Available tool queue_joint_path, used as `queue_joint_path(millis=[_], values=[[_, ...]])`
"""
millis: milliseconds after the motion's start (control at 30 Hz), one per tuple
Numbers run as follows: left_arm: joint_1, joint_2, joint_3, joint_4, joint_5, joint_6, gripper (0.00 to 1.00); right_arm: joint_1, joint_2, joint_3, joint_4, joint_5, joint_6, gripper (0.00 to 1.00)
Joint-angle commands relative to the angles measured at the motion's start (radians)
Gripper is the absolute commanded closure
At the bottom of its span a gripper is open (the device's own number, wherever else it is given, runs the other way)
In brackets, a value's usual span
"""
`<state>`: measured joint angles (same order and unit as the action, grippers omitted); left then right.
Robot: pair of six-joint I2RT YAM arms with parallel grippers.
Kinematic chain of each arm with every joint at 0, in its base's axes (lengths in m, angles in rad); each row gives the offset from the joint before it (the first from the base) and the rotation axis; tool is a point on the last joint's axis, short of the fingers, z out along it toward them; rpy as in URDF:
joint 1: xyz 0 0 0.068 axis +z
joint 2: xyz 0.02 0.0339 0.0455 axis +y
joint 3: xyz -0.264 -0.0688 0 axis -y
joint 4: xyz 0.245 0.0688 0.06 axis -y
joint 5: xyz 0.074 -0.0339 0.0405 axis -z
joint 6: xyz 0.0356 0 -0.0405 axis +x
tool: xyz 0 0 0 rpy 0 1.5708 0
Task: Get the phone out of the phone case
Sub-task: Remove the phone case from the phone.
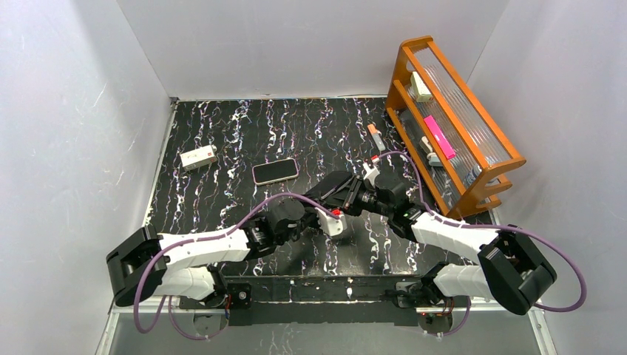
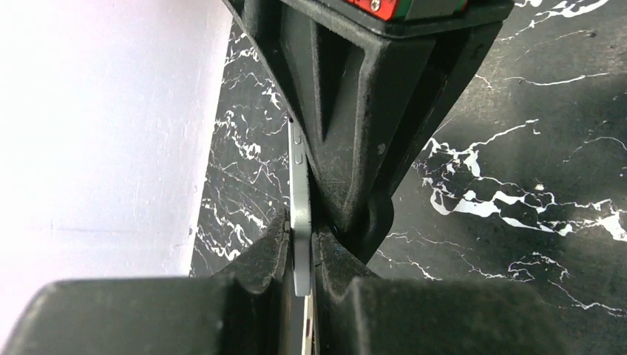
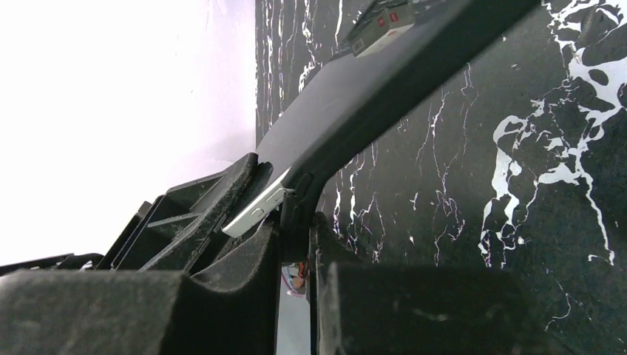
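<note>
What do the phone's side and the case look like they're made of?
The phone shows a silvery side, likely metal with a satin finish: soft sheen, small buttons. The case is matte black, probably plastic or rubber: no glare, and I can't tell which.

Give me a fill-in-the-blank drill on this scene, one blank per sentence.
The left claw is shut on the ___ edge of the phone.
The right claw clamps the ___ phone case.
The white box lies ___ of the spare phone.
Missing: silver; black; left.
</note>
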<state>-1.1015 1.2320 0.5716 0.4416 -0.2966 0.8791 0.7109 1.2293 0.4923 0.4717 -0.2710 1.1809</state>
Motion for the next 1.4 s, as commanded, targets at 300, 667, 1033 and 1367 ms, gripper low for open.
queue_joint_path(millis=[300, 667, 1033, 1367], values=[[0.006, -0.077, -0.027, -0.071, 0.019, -0.019, 1.0, 0.012, -0.085, -0.013, 0.072, 0.122, 0.01, 0.99], [0.006, 0.003, -0.002, -0.007, -0.065, -0.049, 0.83, 0.012, -0.068, 0.025, 0.119, -0.006, -0.006, 0.99], [0.006, 0.043, 0.011, 0.001, -0.066, -0.056, 1.0, 0.012, -0.057, 0.049, 0.105, -0.031, -0.024, 0.99], [0.006, -0.04, 0.009, -0.047, -0.064, -0.129, 1.0, 0.011, -0.044, 0.035, -0.001, 0.132, -0.041, 0.99]])
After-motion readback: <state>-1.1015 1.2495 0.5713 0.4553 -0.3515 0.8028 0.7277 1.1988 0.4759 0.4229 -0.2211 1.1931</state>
